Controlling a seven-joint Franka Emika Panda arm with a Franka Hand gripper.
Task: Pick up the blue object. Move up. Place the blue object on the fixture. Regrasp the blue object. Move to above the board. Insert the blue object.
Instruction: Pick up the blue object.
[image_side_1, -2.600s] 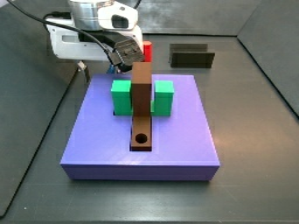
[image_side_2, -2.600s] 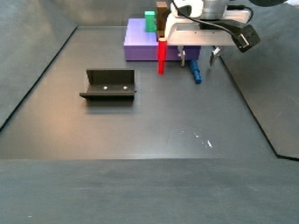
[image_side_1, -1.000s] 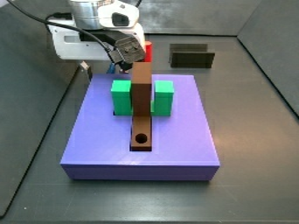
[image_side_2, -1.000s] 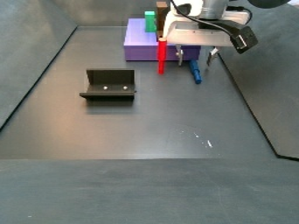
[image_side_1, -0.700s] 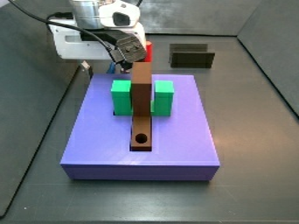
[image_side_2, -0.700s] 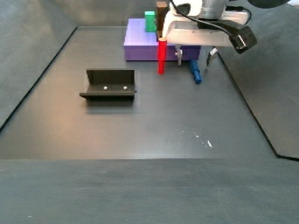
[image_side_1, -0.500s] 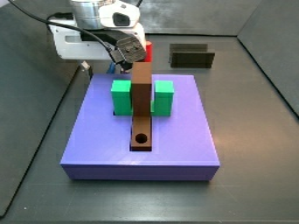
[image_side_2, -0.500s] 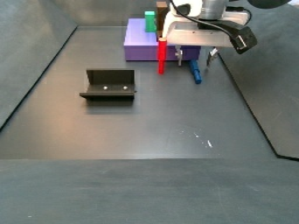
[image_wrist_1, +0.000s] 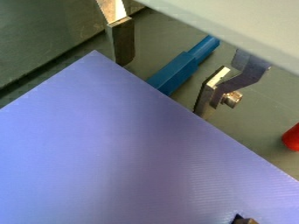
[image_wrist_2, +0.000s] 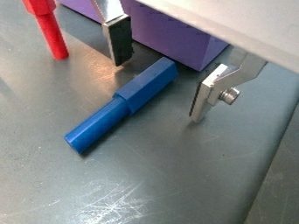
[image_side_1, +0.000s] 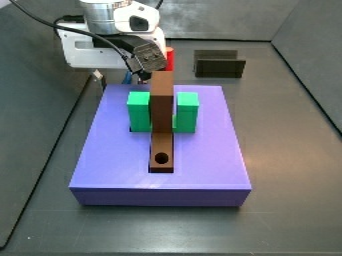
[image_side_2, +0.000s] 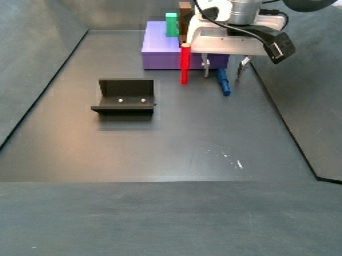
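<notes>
The gripper (image_wrist_2: 160, 77) hangs low over the blue object (image_wrist_2: 121, 103), its two silver fingers (image_wrist_2: 115, 38) spread wide, one on each side of the peg's far end and neither touching it, so it holds nothing. The blue object lies flat on the dark floor just beside the board (image_wrist_2: 176, 26), its near end pointing away from the slab. A red peg (image_wrist_2: 48, 31) stands upright near the blue object, also close to the board's edge. In a side view the gripper (image_side_2: 221, 67) sits at the board's (image_side_2: 159, 45) side with the blue object (image_side_2: 226, 82) beneath it, though the contact there is too small to judge. The fixture (image_side_2: 124, 96) stands well apart from the board. Farthest, the green blocks (image_side_1: 163, 110) and brown strip (image_side_1: 160, 128) rest on the board.
</notes>
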